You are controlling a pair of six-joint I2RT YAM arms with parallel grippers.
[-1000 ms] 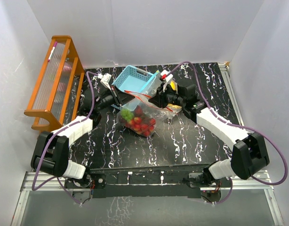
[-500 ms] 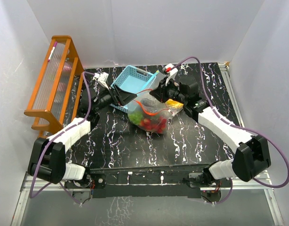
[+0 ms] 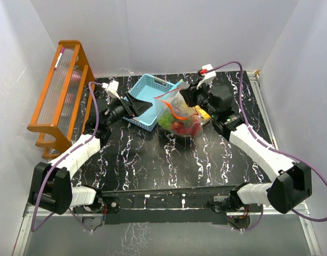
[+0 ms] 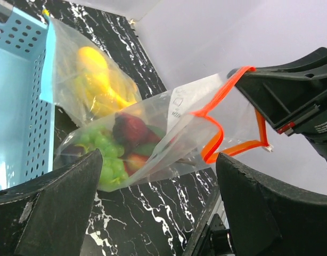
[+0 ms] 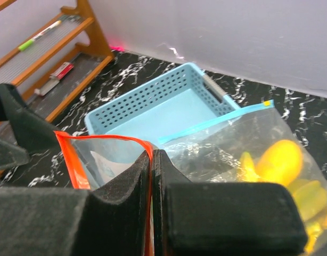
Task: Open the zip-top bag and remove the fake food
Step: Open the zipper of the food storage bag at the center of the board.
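A clear zip-top bag point(image 3: 173, 106) with an orange zip strip point(image 4: 221, 125) hangs from my right gripper point(image 3: 189, 97), which is shut on the strip at its top edge point(image 5: 153, 160). The strip curls in a loop and the mouth looks parted. Inside lies the fake food point(image 3: 180, 124): green grapes point(image 4: 102, 152) and a red strawberry point(image 4: 129, 128). My left gripper point(image 3: 138, 105) stands open over the blue basket, just left of the bag, and holds nothing. In its wrist view the bag is beyond the wide-apart fingers point(image 4: 57, 208).
A light-blue slotted basket point(image 3: 153, 88) sits at the back, touching the bag. A second clear bag with a blue strip point(image 4: 94, 80) holds yellow bananas and a rounded yellow fruit point(image 5: 280, 160). An orange wooden rack point(image 3: 59, 90) stands at the far left.
My left gripper opened and let go of the bag. The right gripper carried the bag up and to the right, so it hangs by the basket.
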